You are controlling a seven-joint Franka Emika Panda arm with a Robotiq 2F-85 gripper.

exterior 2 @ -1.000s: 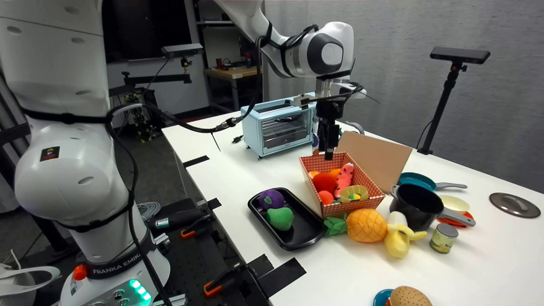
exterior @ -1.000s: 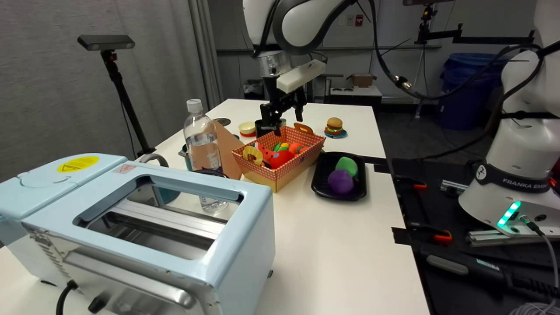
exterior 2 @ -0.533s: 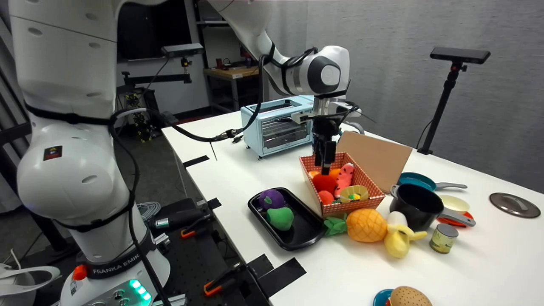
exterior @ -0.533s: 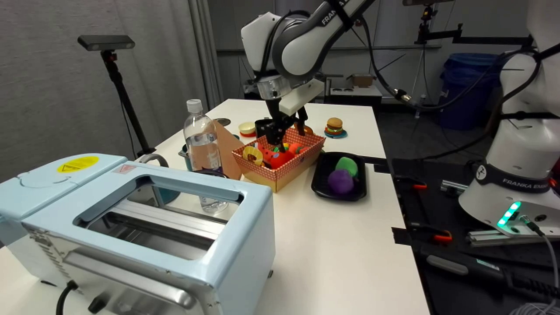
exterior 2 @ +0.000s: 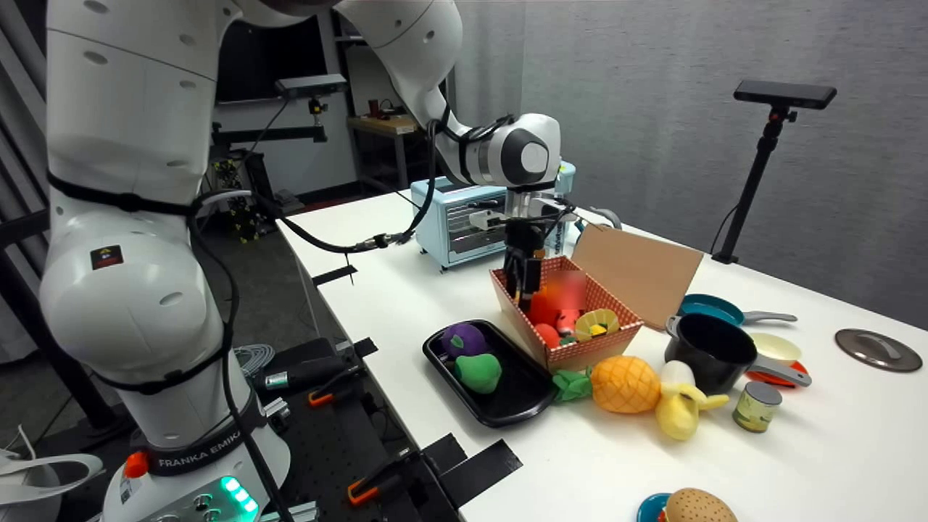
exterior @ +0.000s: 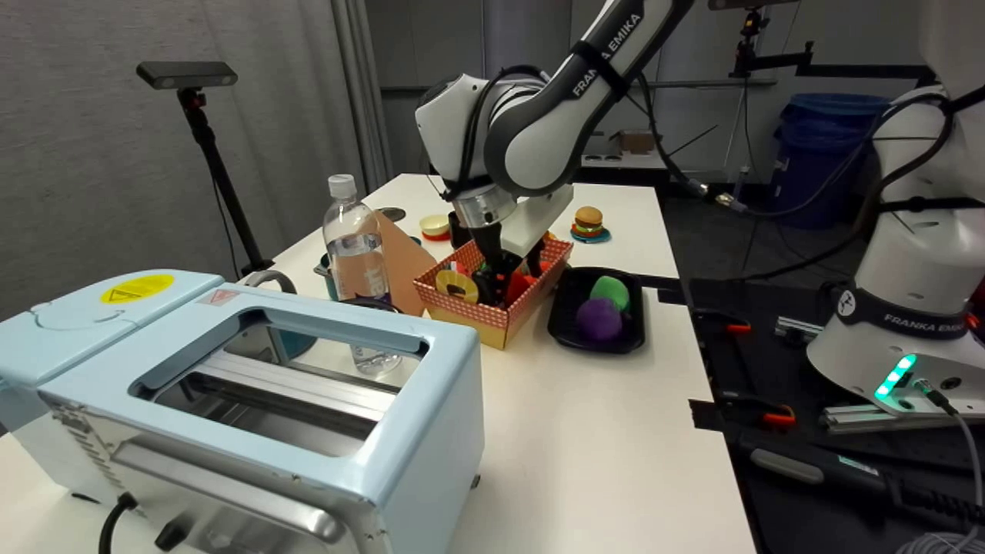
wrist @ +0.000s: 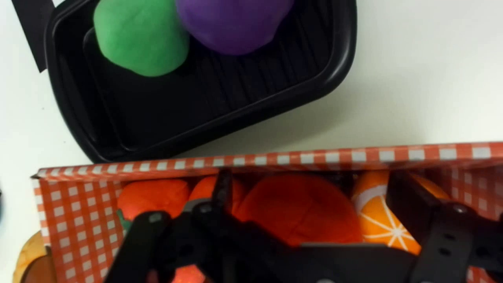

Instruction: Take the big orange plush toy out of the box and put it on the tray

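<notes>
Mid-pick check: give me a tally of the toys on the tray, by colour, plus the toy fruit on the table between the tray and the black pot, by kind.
Green toy on the tray: 1
Purple toy on the tray: 1
Pineapple on the table: 1
Banana on the table: 1
Total: 4

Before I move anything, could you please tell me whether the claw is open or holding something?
Claw: open, astride the big orange plush toy, not holding it.
</notes>
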